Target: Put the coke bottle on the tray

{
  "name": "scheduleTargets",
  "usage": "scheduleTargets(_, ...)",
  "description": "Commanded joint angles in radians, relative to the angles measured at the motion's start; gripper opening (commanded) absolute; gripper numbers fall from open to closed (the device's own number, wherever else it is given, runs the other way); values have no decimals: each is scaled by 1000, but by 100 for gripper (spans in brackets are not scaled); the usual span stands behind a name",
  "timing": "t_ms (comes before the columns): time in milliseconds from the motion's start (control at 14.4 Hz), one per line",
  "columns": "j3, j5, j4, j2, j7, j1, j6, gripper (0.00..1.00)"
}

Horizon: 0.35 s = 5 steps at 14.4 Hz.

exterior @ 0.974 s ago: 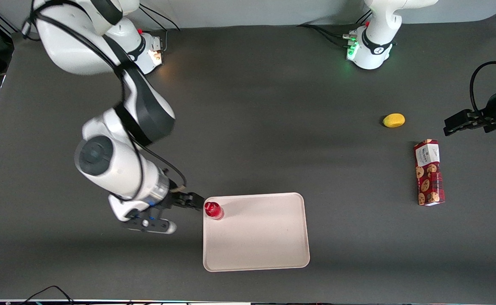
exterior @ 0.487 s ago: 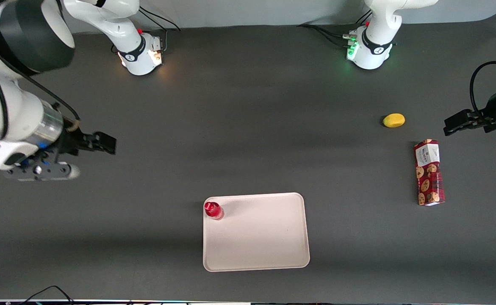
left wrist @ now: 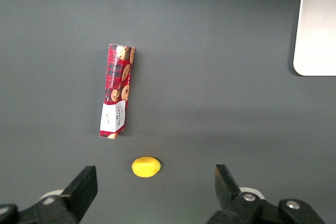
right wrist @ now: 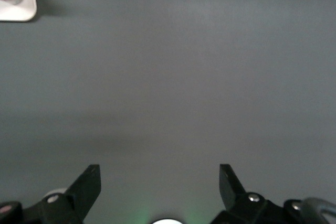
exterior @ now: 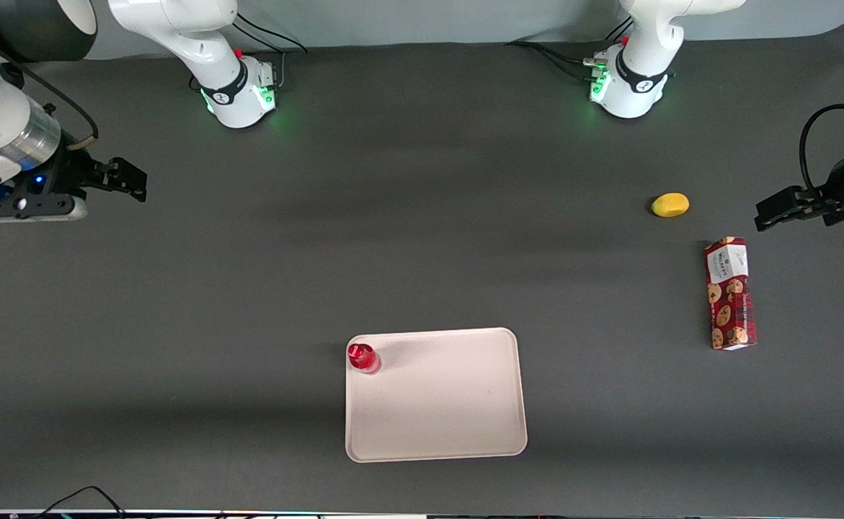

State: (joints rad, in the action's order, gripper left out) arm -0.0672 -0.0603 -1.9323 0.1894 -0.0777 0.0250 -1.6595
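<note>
Apparently the task is done: the coke bottle (exterior: 363, 358) stands upright on the tray (exterior: 443, 404), in the tray corner nearest the working arm. The gripper (exterior: 133, 184) hangs well apart from the tray, fingers spread and holding nothing.

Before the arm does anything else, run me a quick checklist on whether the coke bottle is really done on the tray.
1. Coke bottle on the tray: ok, in the corner nearest the working arm.
2. Bottle upright: ok, cap faces up.
3. Bottle clear of the rim: cannot tell, it sits very close.
4. Gripper off the bottle: ok, open, empty, at the working arm's end.
5. Cookie box and lemon off the tray: ok.
</note>
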Motion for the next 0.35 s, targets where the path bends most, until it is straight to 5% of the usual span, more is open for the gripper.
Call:
scheduleTargets(0,4,28,-99,81,6,-4,-56,100)
scheduleTargets(278,18,82,30,-1,-1,-8,19,100)
